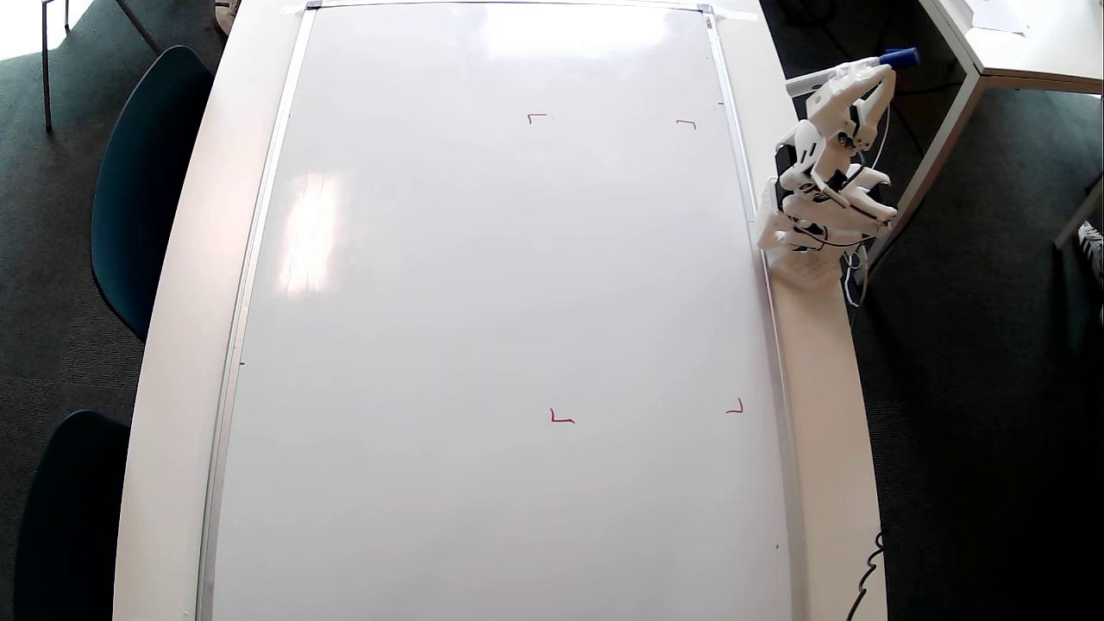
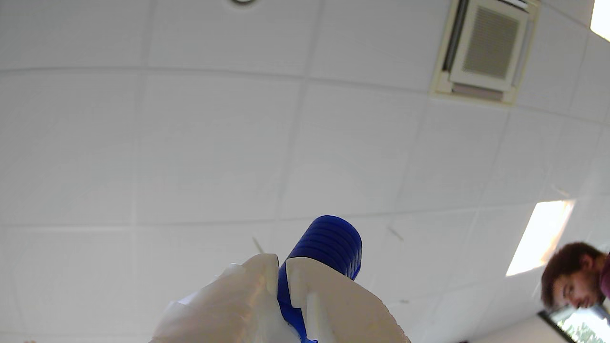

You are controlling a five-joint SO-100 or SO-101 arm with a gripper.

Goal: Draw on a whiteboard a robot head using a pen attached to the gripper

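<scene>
- pincer [image 2: 282, 271] is clamped tight on the pen [image 2: 329, 245], blue end poking out
- arm's folded up beside the whiteboard [image 1: 500, 302], off its right edge in the overhead view
- board only shows the red corner marks [image 1: 561, 418]

— From where do we see the scene in the overhead view?

— We look straight down from high above the table [image 1: 185, 362]; the whiteboard [image 1: 483, 328] fills most of the frame, chairs [image 1: 147, 172] at the left edge, the arm [image 1: 824, 207] small at the upper right.

— And the wrist view?

— There we ride on the arm and face upward at the ceiling [image 2: 190, 143], with a vent [image 2: 488, 47] at top right and a man's face [image 2: 574, 278] low on the right. The gripper [image 2: 282, 269] and the pen [image 2: 329, 245] sit very close, at the bottom edge.

— What do both views share?

— Only the gripper [image 1: 888, 69] and the pen [image 1: 901, 58]; we see no board in the wrist view.
</scene>
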